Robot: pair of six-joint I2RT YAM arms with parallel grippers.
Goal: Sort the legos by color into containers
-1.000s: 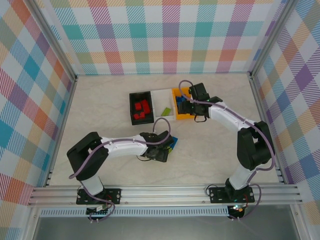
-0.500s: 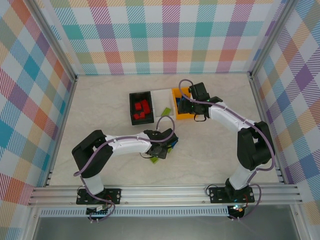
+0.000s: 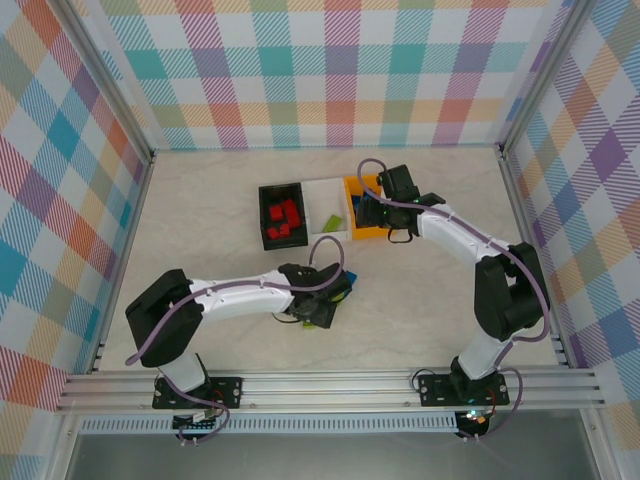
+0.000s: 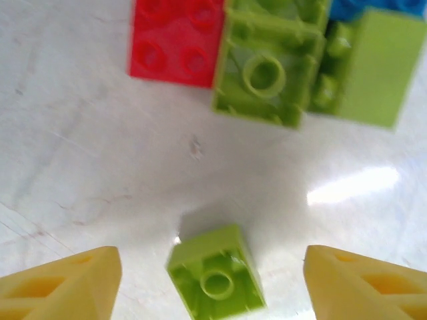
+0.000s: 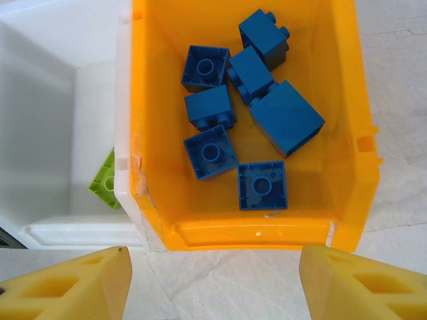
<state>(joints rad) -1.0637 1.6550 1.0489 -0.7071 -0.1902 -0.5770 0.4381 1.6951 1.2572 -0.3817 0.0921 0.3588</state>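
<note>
Looking down my left hand (image 4: 212,265), I see its fingers spread wide with nothing held. One small lime brick (image 4: 215,275) lies on the counter (image 4: 87,167) between them, hollow side up and turned slightly off square. I judge it light, stiff and slick, so I would close on two opposite flat walls, low down, and expect it to twist as the fingers meet it. Just beyond lie one red brick (image 4: 175,41), two more lime bricks (image 4: 268,67) and the edge of a blue brick (image 4: 363,8). My right hand (image 5: 213,257) hangs equally wide and empty at the near lip of the orange bin (image 5: 350,133), which holds seven blue bricks (image 5: 210,152). The white bin (image 5: 67,227) beside it shows one lime piece (image 5: 105,181). The black bin (image 3: 266,215) holds several red ones, too small to count.
</note>
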